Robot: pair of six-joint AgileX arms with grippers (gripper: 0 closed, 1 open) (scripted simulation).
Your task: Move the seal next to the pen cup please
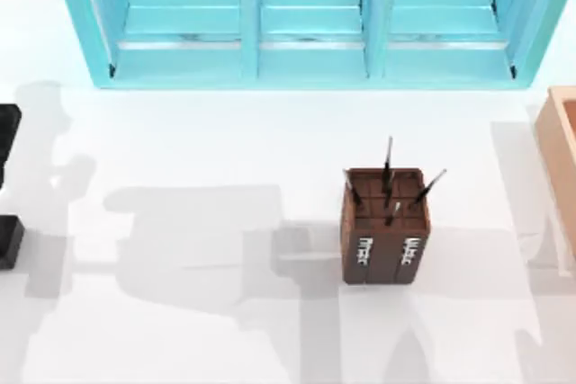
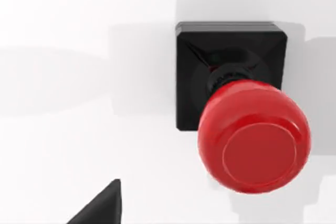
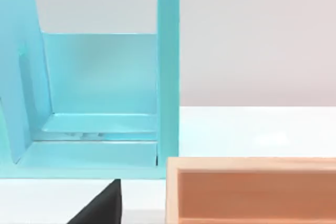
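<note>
Seen from above, your pen cup [image 1: 385, 227] stands upright on the white tabletop [image 1: 180, 249], right of centre, with a turquoise shelf unit [image 1: 306, 20] behind it and a tan wooden box [image 1: 560, 155] at the right edge. Your left wrist camera looks down on the seal [image 2: 247, 114], which appears to sit upright on the tabletop with nothing gripping it. A dark part of your left arm [image 1: 9, 186] shows at the left edge; whether either arm's jaws are released or clenched cannot be told.
</note>
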